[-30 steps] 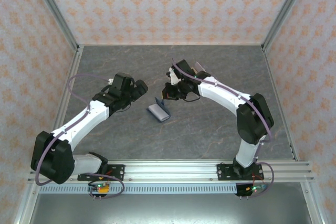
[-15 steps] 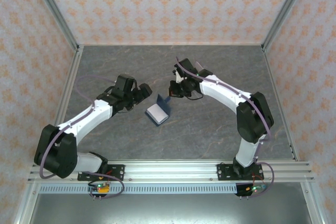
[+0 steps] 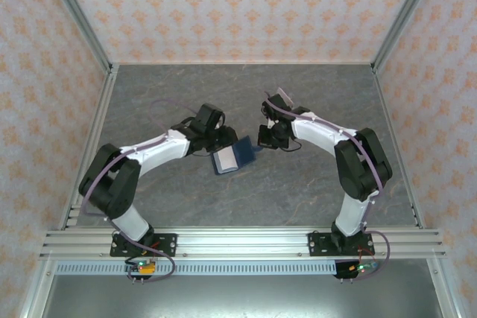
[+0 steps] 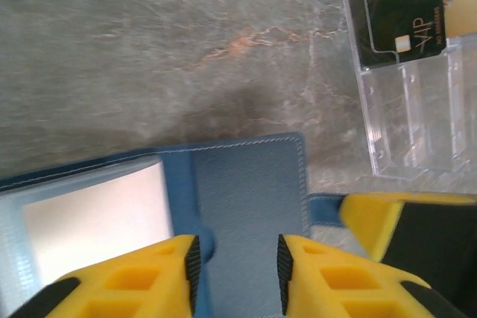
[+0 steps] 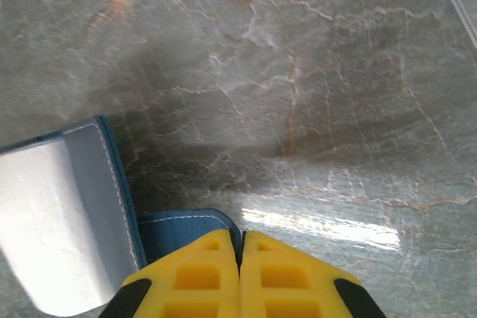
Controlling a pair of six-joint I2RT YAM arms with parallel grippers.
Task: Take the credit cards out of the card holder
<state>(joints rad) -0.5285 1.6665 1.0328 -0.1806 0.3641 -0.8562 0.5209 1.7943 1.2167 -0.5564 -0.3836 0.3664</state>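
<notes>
Open card holder [image 3: 227, 160] lies on the table [image 3: 313, 184] between the arms, pale pocket up; right gripper [image 5: 240, 255] is clenched on its tab clasp [image 5: 182, 230], likely pinning it for you; left gripper [image 4: 237, 258] straddles the inner flap, fingers part-way apart, grasp unclear; dark VIP card [image 4: 401, 24] lies just beyond.

One dark navy-blue folding card holder [image 3: 228, 159] with grey-blue lining. One black rectangular plastic card [image 4: 399, 13] with gold edge and "VIP" lettering. One clear see-through plastic piece [image 4: 417, 121], as far as can be made out. Two white robot arms, two yellow-fingered grippers: left gripper [image 4: 237, 262], right gripper [image 5: 240, 255]. One grey marbled tabletop [image 3: 298, 94].
</notes>
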